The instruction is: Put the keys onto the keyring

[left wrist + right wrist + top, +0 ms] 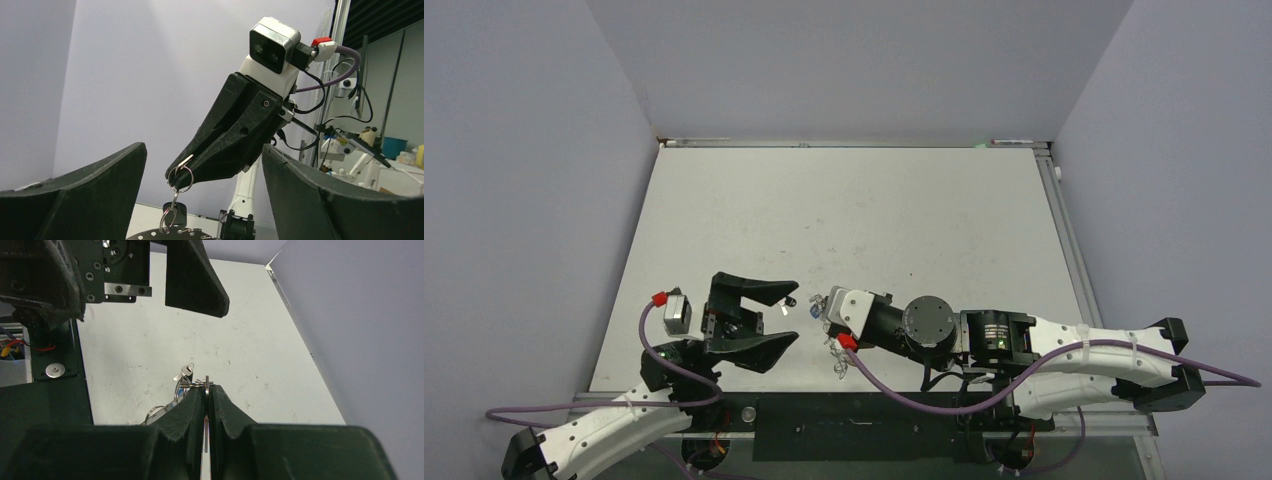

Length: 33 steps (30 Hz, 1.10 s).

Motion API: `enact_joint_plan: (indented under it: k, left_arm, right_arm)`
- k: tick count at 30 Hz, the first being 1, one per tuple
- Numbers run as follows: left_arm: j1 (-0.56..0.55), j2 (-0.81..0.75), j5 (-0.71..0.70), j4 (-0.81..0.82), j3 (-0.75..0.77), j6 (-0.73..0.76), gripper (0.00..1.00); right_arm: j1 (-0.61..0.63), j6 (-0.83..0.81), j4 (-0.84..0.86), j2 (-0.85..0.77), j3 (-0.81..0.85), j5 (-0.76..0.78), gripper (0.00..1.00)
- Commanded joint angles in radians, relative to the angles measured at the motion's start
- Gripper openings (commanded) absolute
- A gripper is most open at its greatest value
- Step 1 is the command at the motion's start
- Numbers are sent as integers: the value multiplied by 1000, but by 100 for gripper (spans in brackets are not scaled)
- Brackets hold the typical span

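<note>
Lavender-grey walls [524, 150] are closing in a scuffed white worktop [854, 220], and I am watching both arms at its lower edge. My left gripper [790, 315] is standing with fingers spread wide, holding nothing. My right gripper [180, 172] is pinching a wire loop [190, 182] with fingers fully closed. A black-headed key [176, 212] is hanging below it, above the keyring [172, 234] at the frame's bottom centre.

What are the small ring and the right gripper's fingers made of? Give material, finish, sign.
Split ring: probably steel wire, polished; it glints silver. Fingers of the right gripper: likely plastic, matte black; dull, faintly grainy surface.
</note>
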Motion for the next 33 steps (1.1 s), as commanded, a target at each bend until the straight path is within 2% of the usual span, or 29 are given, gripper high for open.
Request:
enact_joint_plan:
  k: [1, 6, 7, 10, 14, 18, 24, 29, 33]
  left_arm:
    - [-3, -115, 9, -305, 115, 142, 83]
    - [-3, -240, -34, -719, 249, 355, 88]
    - [-3, -257, -52, -805, 280, 400, 99]
    - [-3, -297, -128, -1009, 350, 548, 96]
    - [-3, -325, -300, -1164, 354, 718, 96]
    - [2, -330, -548, -1186, 276, 738, 96]
    - [38, -326, -596, -1218, 247, 713, 96]
    - [44, -373, -581, -1198, 215, 710, 96]
    - [60, -414, -593, -1188, 195, 712, 96]
  right_arm:
    - [15, -27, 19, -1, 66, 50, 5]
    - [17, -29, 7, 14, 68, 78, 5]
    - [18, -29, 5, 19, 68, 87, 5]
    - [18, -29, 0, 34, 68, 111, 5]
    - [20, -30, 3, 57, 70, 171, 5]
    - [19, -33, 21, 92, 80, 264, 5]
    - [-16, -58, 53, 158, 103, 357, 5]
    - [-136, -36, 103, 208, 122, 340, 5]
    - [-213, -7, 79, 285, 192, 326, 5]
